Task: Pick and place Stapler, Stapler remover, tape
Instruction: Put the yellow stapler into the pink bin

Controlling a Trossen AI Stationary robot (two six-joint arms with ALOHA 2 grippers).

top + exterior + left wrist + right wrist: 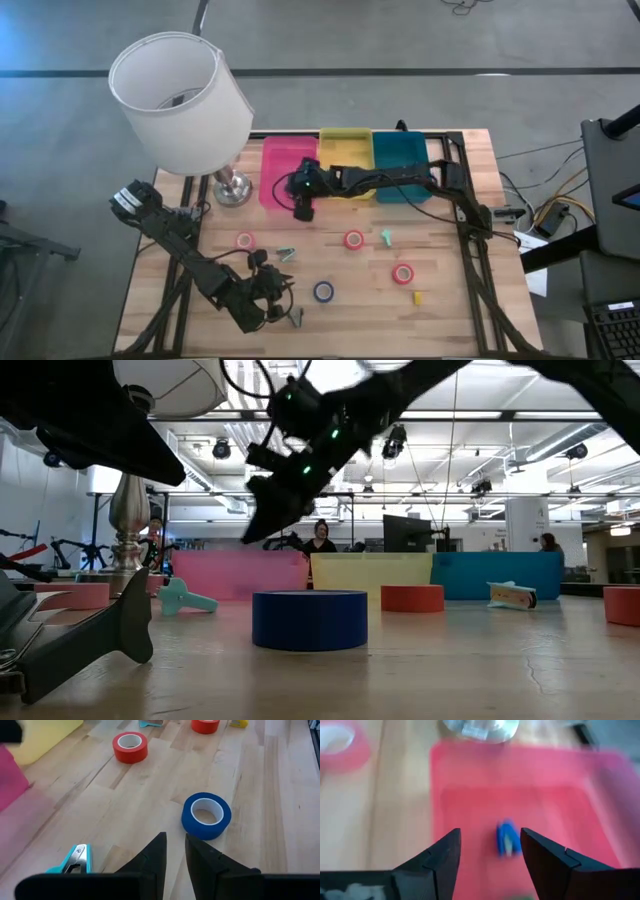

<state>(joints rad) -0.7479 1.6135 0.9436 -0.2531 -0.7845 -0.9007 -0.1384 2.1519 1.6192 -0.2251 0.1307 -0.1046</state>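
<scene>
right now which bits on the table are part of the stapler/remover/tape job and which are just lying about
Part of the job:
- blue tape, near the left hand
- three red or pink tapes
- small blue item in the pink bin, under the open right hand
- yellow bin and teal bin

Lying about:
- lamp
- small yellow piece

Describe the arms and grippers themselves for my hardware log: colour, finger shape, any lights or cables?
Both arms are dark, nearly black, built from jointed segments. The right gripper has two broad, wedge-like black fingers; the left gripper has similar tapered black ones. A small green light glows near the right wrist. Thin dark cables run along the left arm.
</scene>
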